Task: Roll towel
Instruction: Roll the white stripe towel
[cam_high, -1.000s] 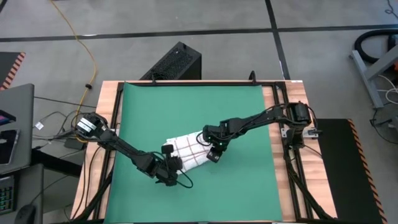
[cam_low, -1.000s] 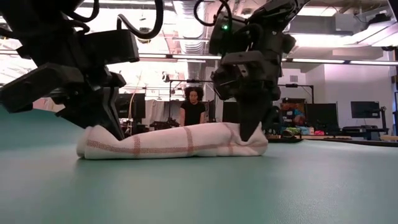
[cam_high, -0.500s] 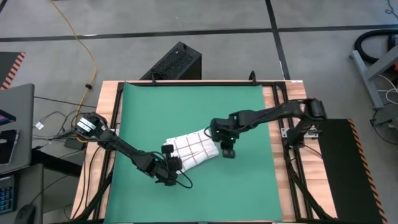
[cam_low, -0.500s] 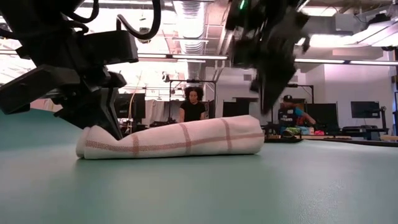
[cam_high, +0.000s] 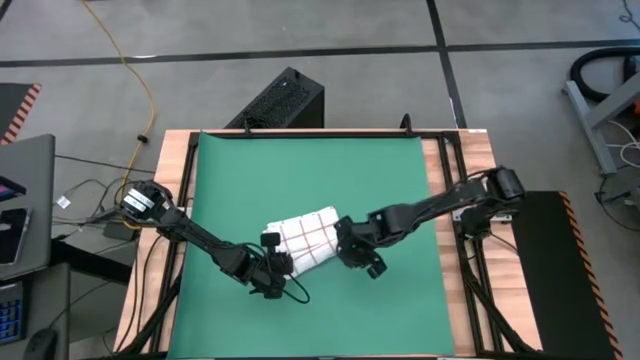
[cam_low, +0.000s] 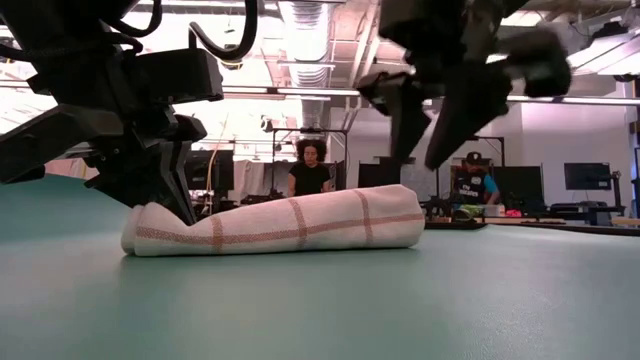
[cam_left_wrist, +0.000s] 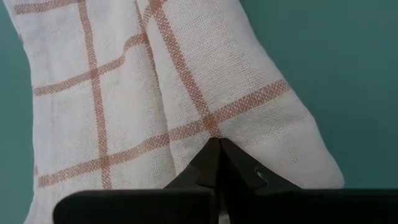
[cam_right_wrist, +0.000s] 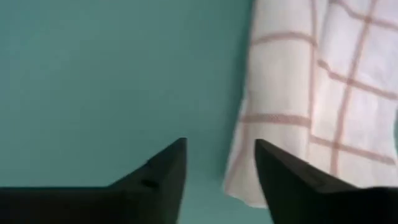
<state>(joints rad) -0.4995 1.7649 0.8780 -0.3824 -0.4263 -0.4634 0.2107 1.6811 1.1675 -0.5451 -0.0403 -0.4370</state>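
Two grippers are at work around one towel (cam_low: 275, 222), which lies as a soft, low roll on the green mat (cam_low: 320, 300), in the lower middle of the low view. Nearest, at the left of that frame, the left gripper (cam_low: 170, 195) stays clenched on the left end of the roll; in its wrist view the dark fingertips (cam_left_wrist: 217, 163) meet in a point on the folded cloth.

One second ago the right gripper (cam_low: 425, 125) pressed down on the right end of the roll. Now it is lifted clear, its two fingers spread apart and holding nothing, in the upper right of the low view. In the high view it sits just right of the towel (cam_high: 303, 240), near the centre of the mat. I judge the rolling to be nearly finished, because the roll keeps its shape without this support.

Thin white woven cloth with a red grid of lines forms rounded, slightly flattened layers. Behind the table, two people (cam_low: 311, 170) stand far in the room.
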